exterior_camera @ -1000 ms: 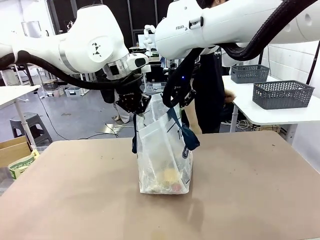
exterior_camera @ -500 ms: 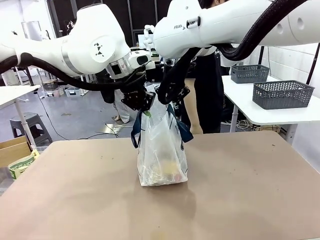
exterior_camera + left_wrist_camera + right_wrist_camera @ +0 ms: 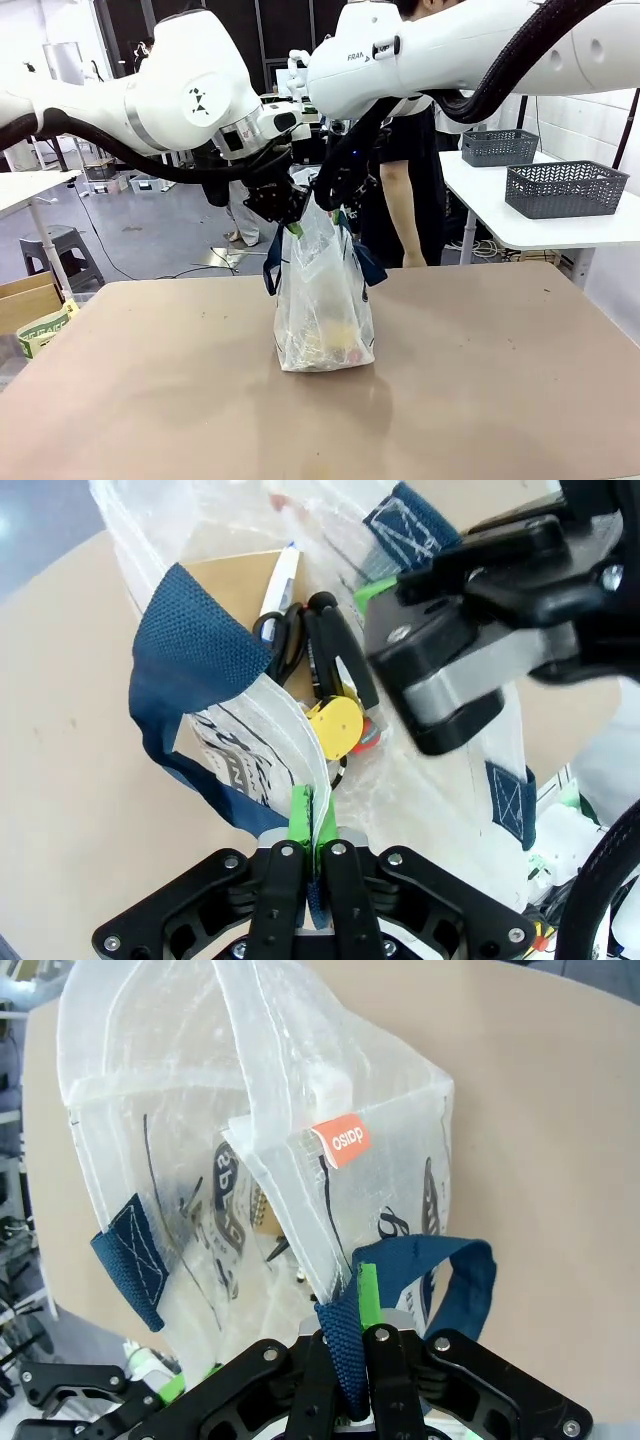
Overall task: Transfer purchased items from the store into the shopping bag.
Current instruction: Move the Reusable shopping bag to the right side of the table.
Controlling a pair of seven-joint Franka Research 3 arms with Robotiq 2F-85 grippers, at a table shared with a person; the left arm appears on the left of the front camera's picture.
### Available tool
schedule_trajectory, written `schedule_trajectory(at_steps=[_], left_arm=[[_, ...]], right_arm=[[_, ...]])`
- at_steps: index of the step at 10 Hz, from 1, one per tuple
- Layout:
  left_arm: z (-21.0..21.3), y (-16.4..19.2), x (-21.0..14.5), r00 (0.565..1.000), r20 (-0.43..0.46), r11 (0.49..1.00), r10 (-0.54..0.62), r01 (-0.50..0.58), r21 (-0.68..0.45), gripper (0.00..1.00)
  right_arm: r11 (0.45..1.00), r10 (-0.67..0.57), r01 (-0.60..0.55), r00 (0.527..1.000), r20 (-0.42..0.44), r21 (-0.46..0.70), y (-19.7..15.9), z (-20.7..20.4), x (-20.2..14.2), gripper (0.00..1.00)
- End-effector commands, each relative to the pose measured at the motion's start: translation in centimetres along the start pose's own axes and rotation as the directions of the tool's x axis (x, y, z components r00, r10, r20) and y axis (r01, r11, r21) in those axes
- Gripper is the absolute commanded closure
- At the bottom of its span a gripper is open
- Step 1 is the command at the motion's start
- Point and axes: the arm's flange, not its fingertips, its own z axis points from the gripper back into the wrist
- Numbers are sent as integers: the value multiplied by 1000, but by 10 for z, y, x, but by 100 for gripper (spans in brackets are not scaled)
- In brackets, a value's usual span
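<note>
Because we hold the shopping bag (image 3: 322, 300) by two thin pinches alone — our left gripper (image 3: 310, 825) clamped flat on the translucent rim beside a navy handle (image 3: 195, 645), our right gripper (image 3: 362, 1305) closed tight on rim and strap (image 3: 345, 1345) at the opposite side — we judge that an uneven pull could slip the film from the pads or tip the bag. It stands upright near the middle of the table (image 3: 500, 380), its bottom resting there. Inside we see black-handled scissors (image 3: 290, 645), a yellow round item (image 3: 335, 725), a flat brown box (image 3: 235, 585) and a white-and-blue pen (image 3: 278, 580) — loose goods that could spill.
</note>
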Motion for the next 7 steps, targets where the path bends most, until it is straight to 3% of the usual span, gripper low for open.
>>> schedule_trajectory(at_steps=[1,5,7], left_arm=[[-8,-4,13,1000,22,999,-12,13,-33,100],[-8,-9,14,997,60,998,-54,55,-29,100],[-13,-7,13,1000,12,1000,-11,11,-21,100]], right_arm=[[997,-71,72,997,-15,33,10,-2,5,100],[991,-118,118,993,-8,56,10,-4,5,100],[990,-120,121,993,-10,79,9,-5,6,100]])
